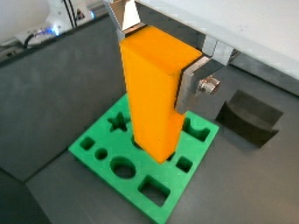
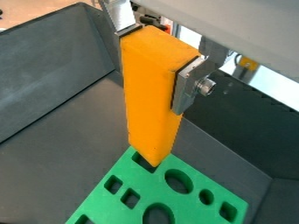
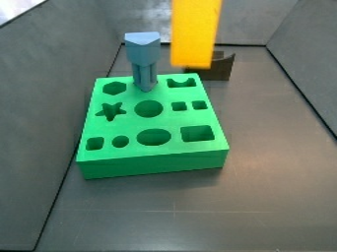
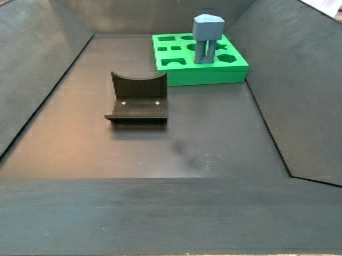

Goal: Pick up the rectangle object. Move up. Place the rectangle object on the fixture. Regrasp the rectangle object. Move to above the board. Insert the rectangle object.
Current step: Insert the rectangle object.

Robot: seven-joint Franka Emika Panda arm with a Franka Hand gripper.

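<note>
My gripper is shut on the rectangle object, an orange-yellow block that hangs upright from the silver fingers. It is held in the air over the green board; both wrist views show its lower end above the cut-outs. In a side view the rectangle object floats above the far part of the board, with the gripper cut off by the frame edge. The dark notched fixture stands bare on the floor, apart from the board. In that side view neither the gripper nor the block shows.
A blue pentagon-topped peg stands upright in the board's far row, close beside the hanging block. It appears again as the blue peg. The fixture sits near the board. Sloping dark bin walls enclose the floor.
</note>
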